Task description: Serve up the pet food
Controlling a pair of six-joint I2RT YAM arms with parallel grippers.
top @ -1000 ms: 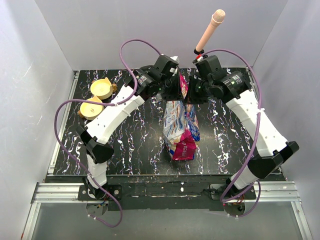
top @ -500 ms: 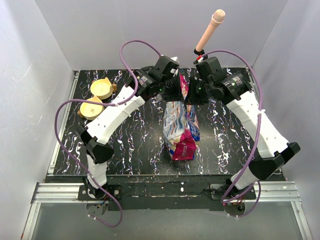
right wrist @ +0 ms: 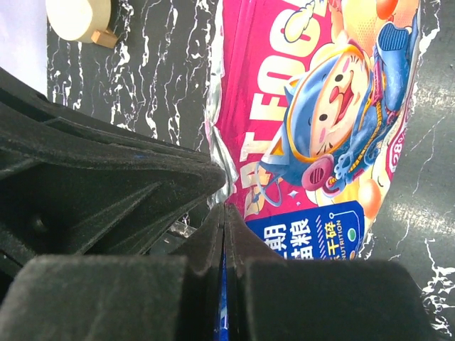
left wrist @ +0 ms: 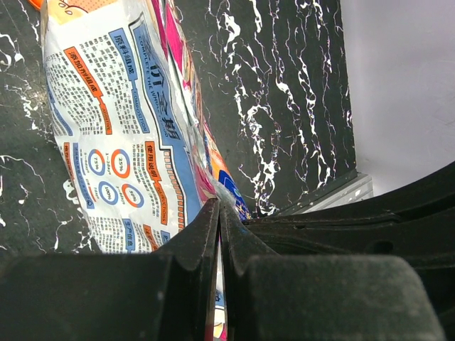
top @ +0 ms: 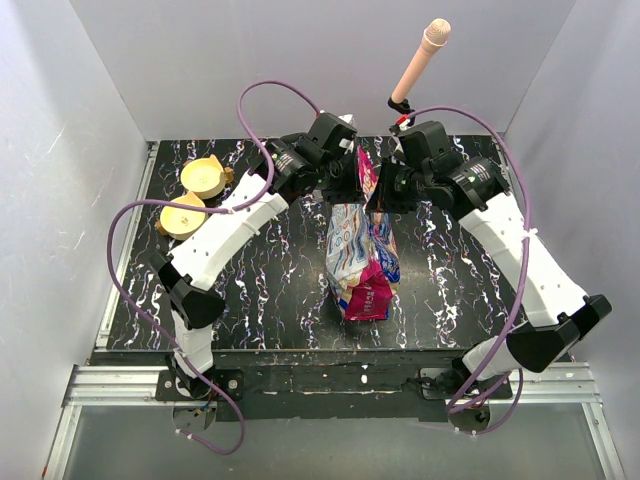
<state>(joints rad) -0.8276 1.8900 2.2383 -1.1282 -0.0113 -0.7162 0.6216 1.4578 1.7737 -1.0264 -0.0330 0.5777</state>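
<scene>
1 glossy white-blue-magenta foil pet food bag | 2 tan round bowls | left gripper, right gripper: both clenched on bag top

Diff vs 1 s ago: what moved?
Right arm's elbow swung outward; the right gripper edged left toward the other one and is shut on the top of the pet food bag. The left gripper stayed clamped there. Bag and bowls did not move.
</scene>
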